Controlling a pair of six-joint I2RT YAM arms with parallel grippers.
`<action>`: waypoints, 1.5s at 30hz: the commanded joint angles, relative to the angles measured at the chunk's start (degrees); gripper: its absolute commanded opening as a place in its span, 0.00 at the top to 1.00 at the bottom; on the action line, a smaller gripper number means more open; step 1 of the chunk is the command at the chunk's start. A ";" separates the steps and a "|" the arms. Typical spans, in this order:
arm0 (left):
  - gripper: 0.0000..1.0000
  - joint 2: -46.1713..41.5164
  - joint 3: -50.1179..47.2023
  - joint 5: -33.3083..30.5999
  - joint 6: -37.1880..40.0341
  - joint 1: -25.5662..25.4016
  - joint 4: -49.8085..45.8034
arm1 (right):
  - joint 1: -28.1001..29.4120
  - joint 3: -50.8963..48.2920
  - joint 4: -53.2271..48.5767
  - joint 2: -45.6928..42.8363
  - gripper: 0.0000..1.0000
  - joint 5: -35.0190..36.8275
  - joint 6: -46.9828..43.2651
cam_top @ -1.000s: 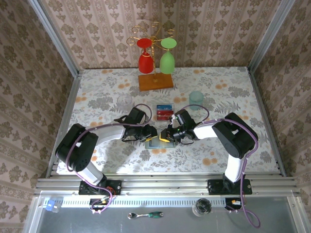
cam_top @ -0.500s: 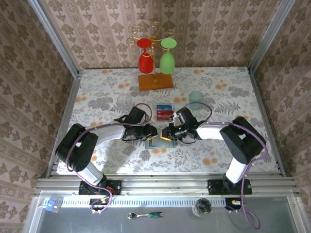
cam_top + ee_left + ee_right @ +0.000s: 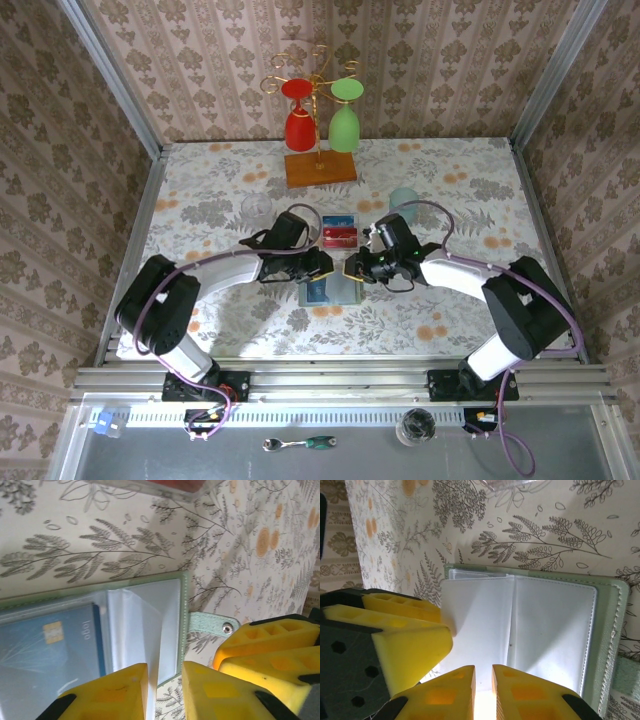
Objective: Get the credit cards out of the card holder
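Obscured and cropped items at the card holder

The card holder [image 3: 185, 620] ran off the left wrist view's left and bottom edges, cropping the blue card [image 3: 50, 640] inside it. The clear tray [image 3: 150, 486] beyond it was cropped to a sliver. Whether the left gripper [image 3: 165, 672] or right gripper [image 3: 483, 672] pinched its clear sleeve [image 3: 480, 615] could not be told.

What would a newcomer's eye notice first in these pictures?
The left end effector and right end effector meet over the open card holder in the middle, a blue card in its pocket. A red glass and a green glass hang on a rack at the far edge.
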 commanded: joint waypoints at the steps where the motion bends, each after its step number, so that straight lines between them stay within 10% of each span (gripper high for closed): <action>1: 0.77 1.70 2.06 1.01 0.40 -0.79 -0.62 | -0.83 -0.94 -2.54 -2.50 0.83 1.28 -1.32; 26: 0.82 12.98 8.29 4.17 -0.12 -4.69 3.06 | -3.82 -5.02 -5.96 -8.58 0.83 2.31 -2.30; 45: 0.67 6.75 10.11 3.70 1.49 -3.33 0.45 | -3.80 -3.93 -4.77 -7.06 0.83 1.28 -0.98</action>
